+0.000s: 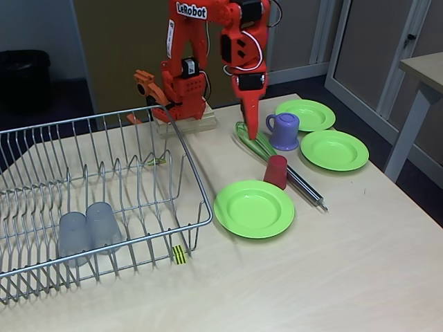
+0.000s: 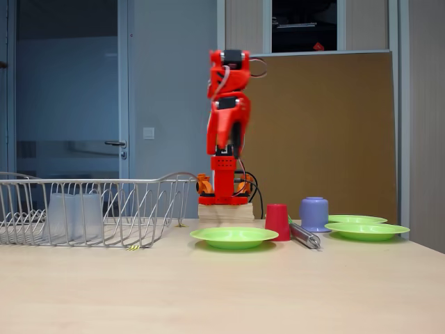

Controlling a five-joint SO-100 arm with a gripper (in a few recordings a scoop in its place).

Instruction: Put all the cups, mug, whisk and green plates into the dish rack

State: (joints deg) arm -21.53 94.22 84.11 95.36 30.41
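The wire dish rack [image 1: 187, 149] [image 2: 139, 209] stands on the left, with two translucent grey cups [image 1: 88, 230] [image 2: 69, 217] side by side inside it. A red cup [image 1: 275, 171] [image 2: 277, 222] stands mouth down beside the whisk [image 1: 257, 145], whose silver handle [image 2: 304, 236] runs toward the front right. The purple mug [image 1: 284, 131] [image 2: 314, 213] sits just right of the whisk's green loops. Three green plates lie on the table: one in front [image 1: 254, 208] [image 2: 234, 236], two at the right [image 1: 334, 150] [image 1: 305, 114]. My gripper [image 1: 252, 131] points down over the whisk loops, fingers partly open, holding nothing.
The arm's base [image 1: 181, 114] sits on a wooden block behind the rack's far right corner. The table's right edge [image 1: 387, 183] runs close past the plates. Another table's leg [image 1: 408, 131] stands beyond it.
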